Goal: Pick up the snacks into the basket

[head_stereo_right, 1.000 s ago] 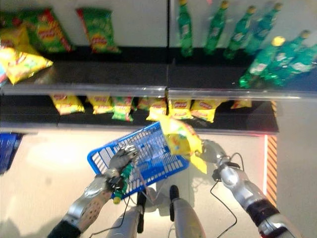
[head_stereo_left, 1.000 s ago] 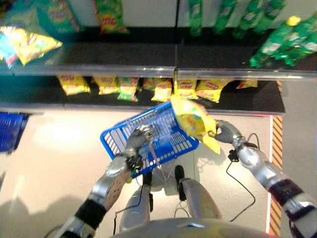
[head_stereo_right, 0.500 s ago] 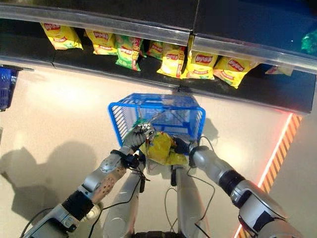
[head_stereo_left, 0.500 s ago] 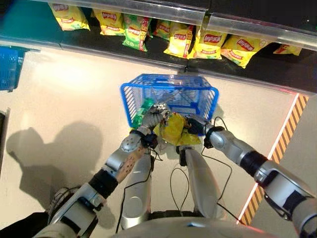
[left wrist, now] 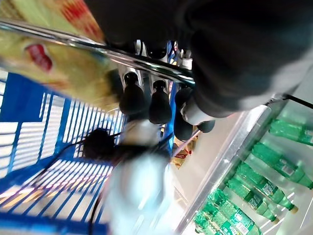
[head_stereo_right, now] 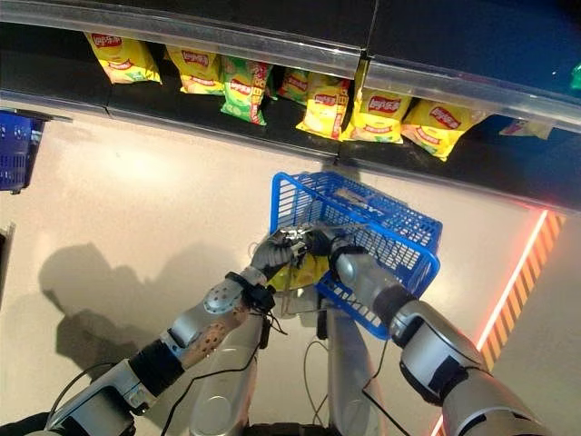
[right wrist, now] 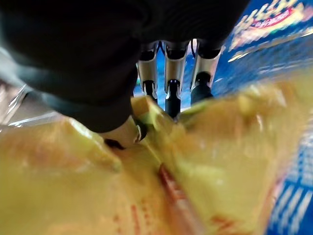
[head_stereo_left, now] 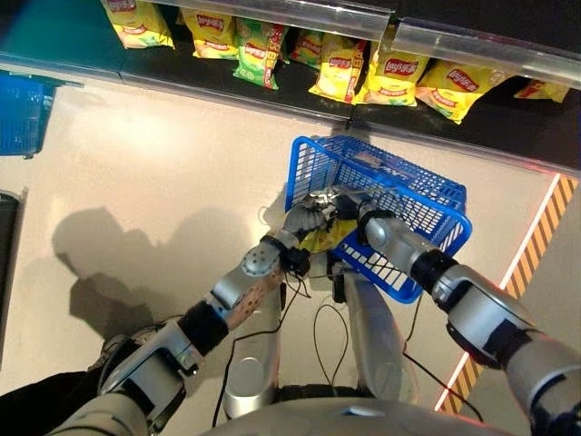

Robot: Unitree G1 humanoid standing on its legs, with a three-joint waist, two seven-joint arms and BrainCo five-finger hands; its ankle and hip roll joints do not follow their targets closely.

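I am looking down from the head camera at a pale floor (head_stereo_left: 163, 182) with a dark shelf (head_stereo_left: 272, 86) running across the top. At the far left sits a second blue basket (head_stereo_left: 20, 113). Along the shelf lies a row of snack bags (head_stereo_left: 340, 71), mostly yellow with one green among them.

Moving toward the middle, my left hand (head_stereo_left: 304, 218) reaches up from the lower left. Its fingers (left wrist: 159, 100) are curled round the metal handle (left wrist: 122, 56) of the blue basket (head_stereo_left: 427, 213), which hangs tilted in front of me near the shelf.

Just right of that hand, at the basket's near rim, is the yellow snack bag (head_stereo_left: 327, 238). Part of it hangs below the rim, and I cannot tell how much of it lies inside the basket.

My right hand (head_stereo_left: 356, 211) comes in from the lower right and meets the bag there. In its wrist view the thumb (right wrist: 122, 133) and fingertips (right wrist: 171, 98) pinch the crumpled yellow bag.

At the far right, an orange and black striped line (head_stereo_left: 531, 245) marks the floor.
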